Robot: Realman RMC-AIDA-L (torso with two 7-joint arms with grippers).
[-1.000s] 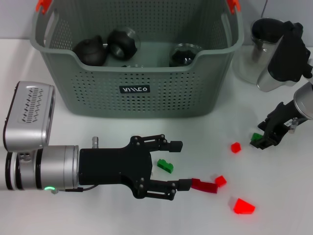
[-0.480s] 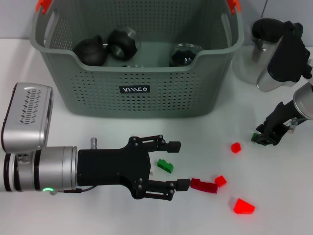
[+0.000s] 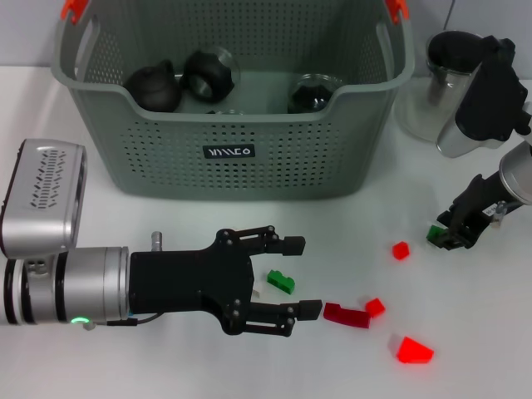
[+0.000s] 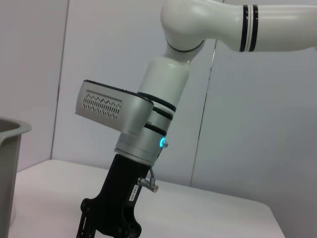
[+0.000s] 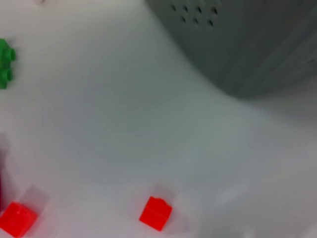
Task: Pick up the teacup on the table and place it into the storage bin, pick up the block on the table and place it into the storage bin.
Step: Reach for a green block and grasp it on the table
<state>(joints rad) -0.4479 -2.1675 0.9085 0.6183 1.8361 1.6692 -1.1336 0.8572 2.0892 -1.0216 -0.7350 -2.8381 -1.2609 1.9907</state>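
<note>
A: How far along is it?

B: The teacup part may be done, I'd judge: dark round pieces and a glass one already lie in the storage bin (image 3: 233, 108), but a glass vessel still stands on the table (image 3: 349, 241).

A: And the blocks?

B: All left to do. The left gripper (image 3: 295, 278) has its jaws spread wide and empty, with the green block (image 3: 281, 281) lying between them and the dark red block (image 3: 347, 315) just past the lower jaw's tip.

A: The other arm?

B: The right gripper (image 3: 455, 237) is low at a second green block (image 3: 435, 233) (whether its jaws grip it or merely touch it, I cannot tell). Three bright red blocks lie between the two grippers.
</note>
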